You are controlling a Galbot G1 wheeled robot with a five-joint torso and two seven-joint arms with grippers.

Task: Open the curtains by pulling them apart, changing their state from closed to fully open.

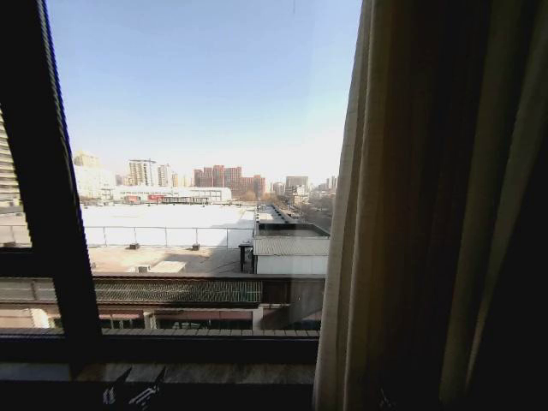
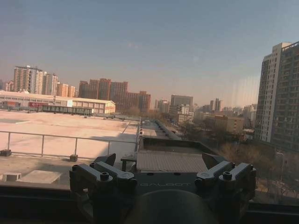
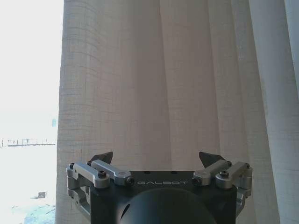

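Hanging bunched and pleated at the right of the window frame [image 1: 51, 214], the curtain panel [image 1: 428, 214] left the glass beside that frame uncovered, with rooftops and distant towers beyond. The right gripper [image 3: 156, 161] faced the curtain's folds, its jaws apart and holding nothing. The left gripper [image 2: 159, 163] pointed out through the bare glass above the frame's lower bar, jaws likewise apart.

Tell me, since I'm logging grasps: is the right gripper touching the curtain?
Apart. The right wrist view shows the right gripper open, the curtain hanging beyond both fingertips with nothing between them.
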